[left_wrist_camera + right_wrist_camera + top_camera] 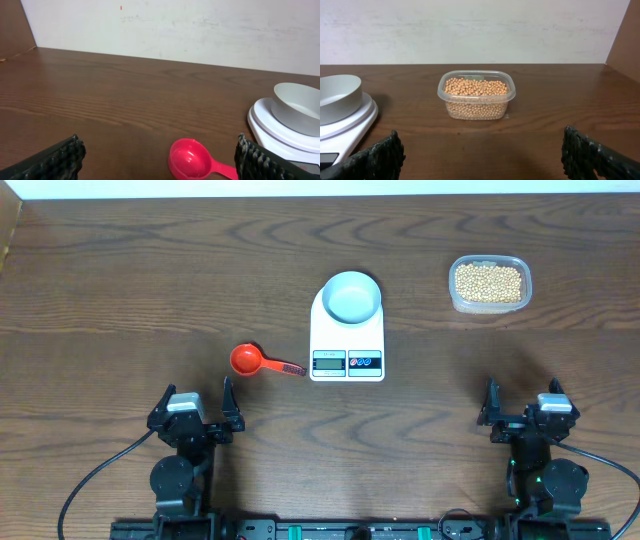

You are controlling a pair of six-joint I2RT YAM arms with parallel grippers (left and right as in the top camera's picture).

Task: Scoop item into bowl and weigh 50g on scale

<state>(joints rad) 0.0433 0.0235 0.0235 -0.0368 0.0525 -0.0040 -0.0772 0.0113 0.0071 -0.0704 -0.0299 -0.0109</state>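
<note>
A white scale (347, 340) lies mid-table with the pale blue bowl (352, 296) resting on its platform. Tan beans (488, 282) fill a clear plastic tub (520, 303) at the far right. A red scoop (247, 359) lies left of the scale, handle pointing right. My left gripper (198, 402) stands open at the near left, the scoop (191, 159) just ahead between its fingers' line. My right gripper (522, 401) stands open at the near right, facing the beans (476, 88). The bowl (300, 107) and the scale (350, 122) also show at the edges of the wrist views.
A white wall (175, 25) backs the brown wooden table (150, 280). The table's left edge (10, 240) shows at the far left. Black cables (90, 480) trail from both grippers near the front.
</note>
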